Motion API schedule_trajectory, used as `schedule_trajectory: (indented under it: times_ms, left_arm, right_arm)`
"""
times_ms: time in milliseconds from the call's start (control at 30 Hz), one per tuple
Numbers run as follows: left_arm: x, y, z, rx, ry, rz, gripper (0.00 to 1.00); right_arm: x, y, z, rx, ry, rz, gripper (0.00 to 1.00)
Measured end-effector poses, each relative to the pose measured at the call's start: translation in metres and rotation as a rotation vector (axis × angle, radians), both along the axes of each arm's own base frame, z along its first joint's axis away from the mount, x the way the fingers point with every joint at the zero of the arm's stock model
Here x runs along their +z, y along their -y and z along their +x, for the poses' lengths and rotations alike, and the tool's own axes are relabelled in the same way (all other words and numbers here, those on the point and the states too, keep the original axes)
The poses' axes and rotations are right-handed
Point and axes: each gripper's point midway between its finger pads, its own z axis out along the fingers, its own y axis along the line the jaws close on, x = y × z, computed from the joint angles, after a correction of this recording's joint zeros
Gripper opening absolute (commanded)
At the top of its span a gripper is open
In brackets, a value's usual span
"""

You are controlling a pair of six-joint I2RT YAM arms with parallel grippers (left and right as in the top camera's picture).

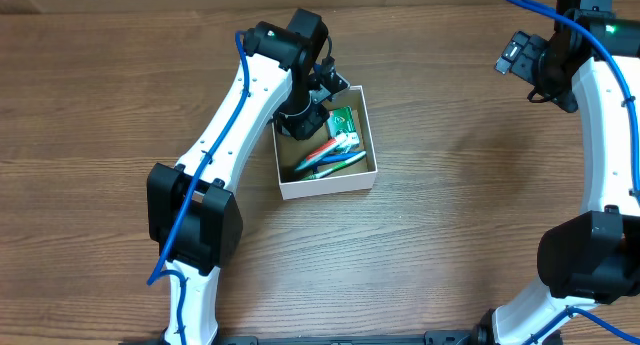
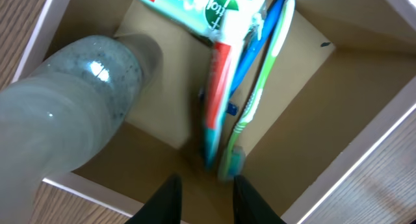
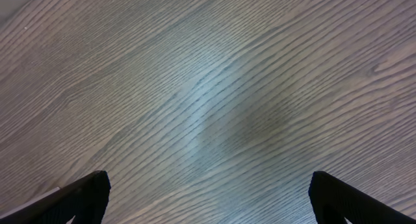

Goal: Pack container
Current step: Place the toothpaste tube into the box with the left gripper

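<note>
Wood-grain table (image 1: 450,215): white container (image 1: 325,191) with a toothbrush, razor, toothpaste tube (image 2: 208,6) and a blurred translucent bottle (image 2: 78,113), partly hidden overhead by the left gripper (image 2: 207,204), tips slightly apart and empty. Right gripper (image 3: 208,188) spread wide, well apart.

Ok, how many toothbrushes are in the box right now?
1 in the container: green toothbrush. More may hide under the toothpaste.

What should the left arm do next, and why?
Probably lift the left gripper straight up out of the container. It looks open with nothing between its fingers, and the cloudy bottle, toothpaste, razor and toothbrush already seem to lie inside, so its job there looks finished.
</note>
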Motion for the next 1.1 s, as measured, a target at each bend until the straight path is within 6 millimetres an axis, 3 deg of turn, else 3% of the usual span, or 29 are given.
schedule_trajectory:
  times_ms: [133,200,267,333,400,433,500,533,567,733,1100]
  left_arm:
    - [0.002,0.011,-0.011,-0.019,-0.021,-0.002,0.34]
    - [0.016,0.025,-0.016,-0.033,0.0,-0.016,0.38]
    - [0.05,0.034,-0.014,-0.008,0.086,-0.056,0.4]
    - [0.103,0.032,-0.009,0.069,0.22,-0.109,0.41]
    - [0.169,0.016,-0.009,0.182,0.388,-0.173,0.45]
    - [0.19,0.006,-0.011,0.229,0.441,-0.194,0.49]
    - [0.234,-0.023,-0.021,0.364,0.546,-0.236,0.61]
    - [0.246,-0.034,-0.025,0.416,0.571,-0.251,1.0]
    - [0.254,-0.044,-0.03,0.457,0.587,-0.258,1.0]
    - [0.274,-0.059,-0.047,0.513,0.624,-0.283,1.0]
    - [0.268,-0.061,-0.053,0.522,0.593,-0.267,1.0]
  right_arm:
    - [0.0,0.0,0.0,0.001,0.0,0.0,1.0]
    - [0.0,0.0,0.0,0.001,-0.001,0.0,1.0]
    - [0.0,0.0,0.0,0.0,0.0,0.0,1.0]
    - [0.0,0.0,0.0,0.0,0.0,0.0,1.0]
    - [0.0,0.0,0.0,0.001,0.0,0.001,1.0]
    - [0.0,0.0,0.0,0.0,0.0,0.0,1.0]
    - [0.0,0.0,0.0,0.0,0.0,0.0,1.0]
    - [0.0,0.0,0.0,0.001,0.0,0.0,1.0]
    - [0.0,0.0,0.0,0.0,0.0,0.0,1.0]
    - [0.0,0.0,0.0,0.001,0.0,0.0,1.0]
    - [0.0,0.0,0.0,0.0,0.0,0.0,1.0]
